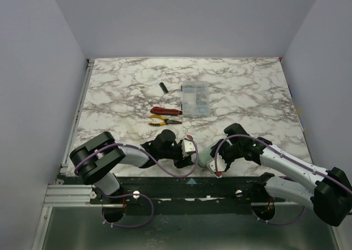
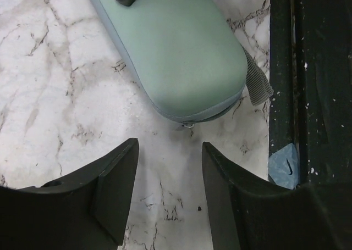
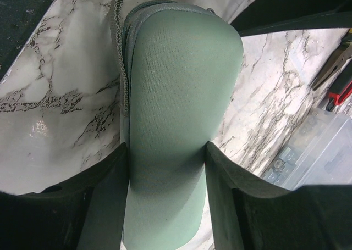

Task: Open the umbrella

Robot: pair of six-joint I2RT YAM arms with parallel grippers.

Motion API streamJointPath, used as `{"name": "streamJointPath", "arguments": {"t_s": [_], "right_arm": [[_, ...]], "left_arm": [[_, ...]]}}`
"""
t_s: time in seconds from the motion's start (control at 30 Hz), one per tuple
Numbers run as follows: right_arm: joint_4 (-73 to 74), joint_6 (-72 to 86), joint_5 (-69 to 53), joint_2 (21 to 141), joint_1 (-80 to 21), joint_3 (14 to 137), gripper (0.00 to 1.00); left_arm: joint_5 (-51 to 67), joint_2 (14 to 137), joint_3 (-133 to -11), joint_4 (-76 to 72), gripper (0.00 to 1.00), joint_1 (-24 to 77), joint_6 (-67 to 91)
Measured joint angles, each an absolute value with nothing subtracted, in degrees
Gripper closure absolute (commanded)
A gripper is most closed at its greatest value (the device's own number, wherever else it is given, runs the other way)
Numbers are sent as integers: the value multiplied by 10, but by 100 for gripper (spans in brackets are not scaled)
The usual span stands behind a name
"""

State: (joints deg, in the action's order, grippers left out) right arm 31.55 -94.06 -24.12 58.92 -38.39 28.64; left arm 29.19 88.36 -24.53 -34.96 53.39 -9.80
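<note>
Mint-green umbrella case (image 3: 176, 96) sat clamped in the right claw (image 3: 168, 154) at the near edge of the marble table (image 1: 247, 90). The left claw (image 2: 169, 146) gaped empty, the case's rounded end just ahead. Farther back lay pliers (image 1: 165, 121) and a clear box (image 1: 196, 98).

Top camera overlooks the whole table (image 1: 247, 85); both wrist cameras, very near, share the mint case (image 2: 181, 52), seemingly from opposite ends.
</note>
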Motion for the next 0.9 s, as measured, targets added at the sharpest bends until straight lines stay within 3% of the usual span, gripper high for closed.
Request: {"name": "streamJointPath", "arguments": {"t_s": [0.5, 0.77, 0.9], "right_arm": [[314, -938, -244, 598, -383, 287, 66], [314, -937, -245, 599, -383, 288, 66], [314, -937, -245, 599, -383, 288, 66]], "left_arm": [[325, 935, -255, -388, 54, 534, -115], [338, 936, -261, -403, 77, 534, -102], [338, 937, -261, -402, 97, 533, -93]]}}
